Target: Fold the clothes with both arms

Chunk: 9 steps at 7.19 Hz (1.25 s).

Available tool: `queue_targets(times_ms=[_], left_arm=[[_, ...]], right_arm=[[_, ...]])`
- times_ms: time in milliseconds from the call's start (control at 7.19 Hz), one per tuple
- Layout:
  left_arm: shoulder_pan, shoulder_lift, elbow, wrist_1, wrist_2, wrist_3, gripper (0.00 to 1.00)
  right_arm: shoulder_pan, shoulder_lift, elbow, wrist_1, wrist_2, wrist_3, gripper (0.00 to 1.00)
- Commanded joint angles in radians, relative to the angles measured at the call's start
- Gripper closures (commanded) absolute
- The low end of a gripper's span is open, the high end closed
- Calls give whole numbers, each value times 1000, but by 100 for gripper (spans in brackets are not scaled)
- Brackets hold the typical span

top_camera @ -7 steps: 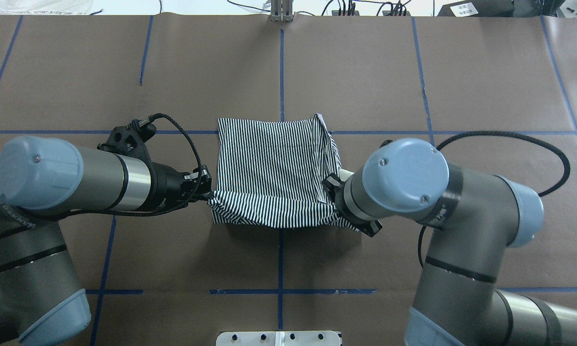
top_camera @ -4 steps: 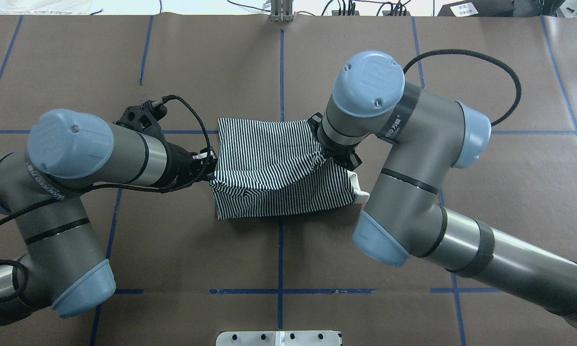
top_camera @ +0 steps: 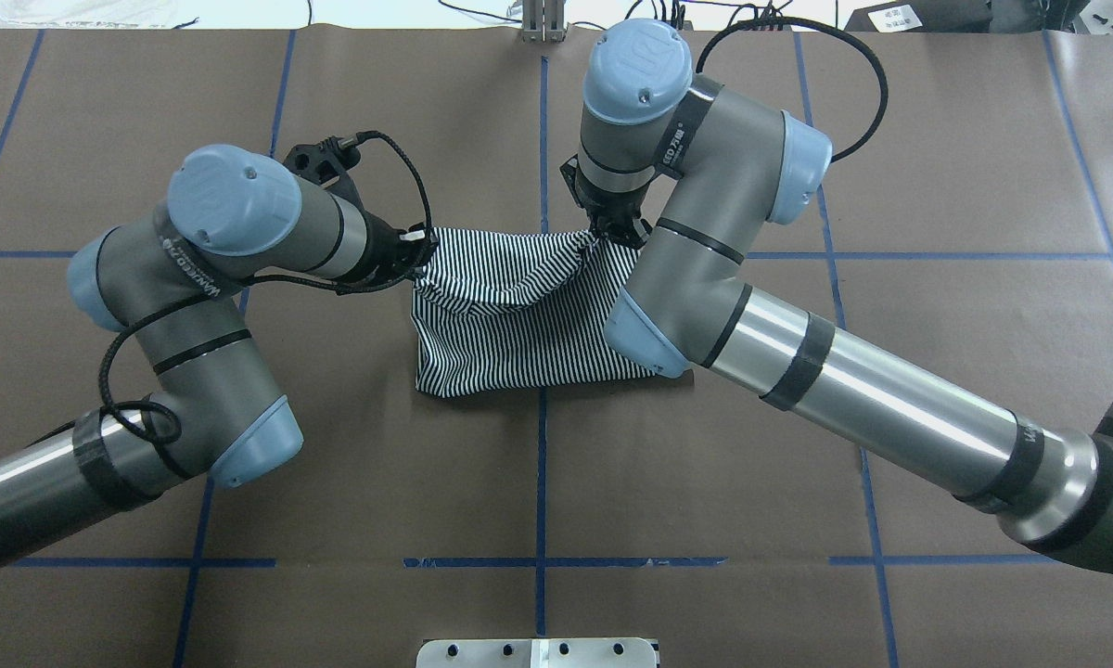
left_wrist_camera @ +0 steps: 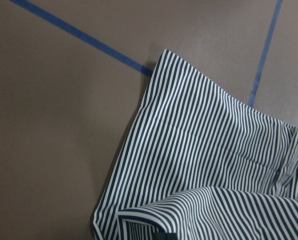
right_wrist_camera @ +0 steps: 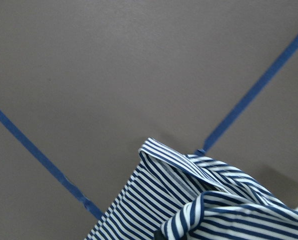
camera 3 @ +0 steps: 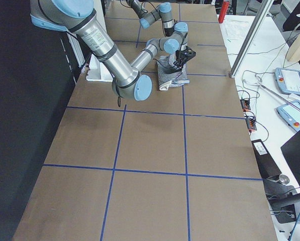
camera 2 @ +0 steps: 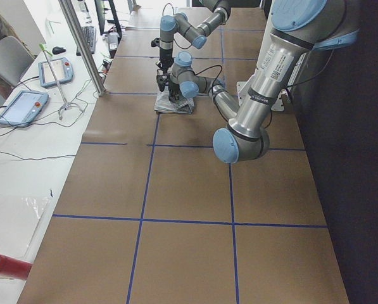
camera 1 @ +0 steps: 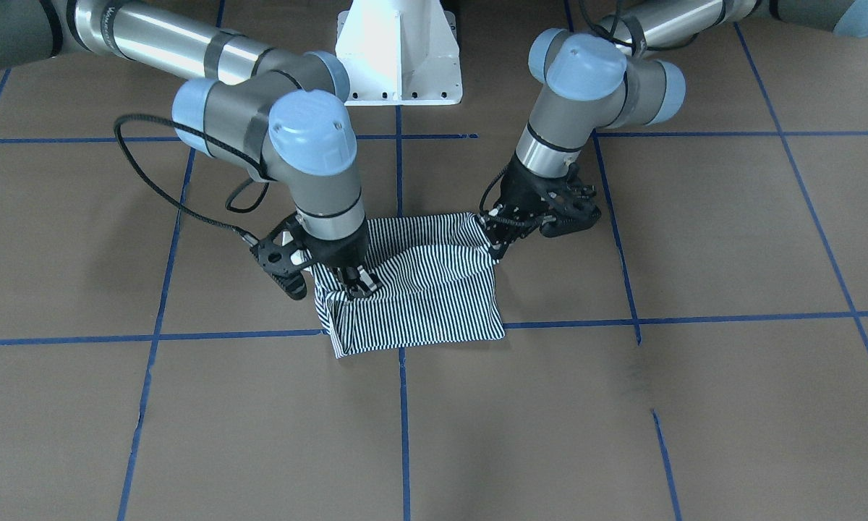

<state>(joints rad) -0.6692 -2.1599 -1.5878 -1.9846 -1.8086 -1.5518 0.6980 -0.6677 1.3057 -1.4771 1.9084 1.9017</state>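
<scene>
Both left pincer (camera 1: pixel 497 233) and right pincer (camera 1: pixel 354 284) clamp the shirt (camera 1: pixel 419 300), clearest from the front.

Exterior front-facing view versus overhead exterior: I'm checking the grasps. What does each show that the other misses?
Only front-facing: the right end effector pinching a shirt corner, unobstructed. Only overhead: a metal bracket at the table's far edge; there the right arm largely hides that grasp. Both: the left end effector gripping the other corner, fabric sagging between.
</scene>
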Motion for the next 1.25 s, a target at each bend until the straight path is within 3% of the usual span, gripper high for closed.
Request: queue_targets(times_ms=[0, 139, 417, 556, 695, 1112], left_arm=[[-105, -130, 265, -99, 71, 219, 53], [-121, -130, 261, -105, 58, 231, 43], [-124, -60, 130, -98, 23, 231, 43], [-116, -11, 35, -94, -18, 217, 58], [-78, 8, 8, -92, -32, 157, 100], [51, 2, 12, -94, -21, 141, 100]], right_arm=[[53, 51, -216, 168, 0, -132, 1], [84, 68, -215, 164, 52, -154, 0], [121, 56, -195, 166, 105, -159, 0], [124, 33, -163, 161, 116, -159, 0], [130, -11, -102, 159, 136, -159, 0], [133, -108, 33, 163, 146, -161, 0]])
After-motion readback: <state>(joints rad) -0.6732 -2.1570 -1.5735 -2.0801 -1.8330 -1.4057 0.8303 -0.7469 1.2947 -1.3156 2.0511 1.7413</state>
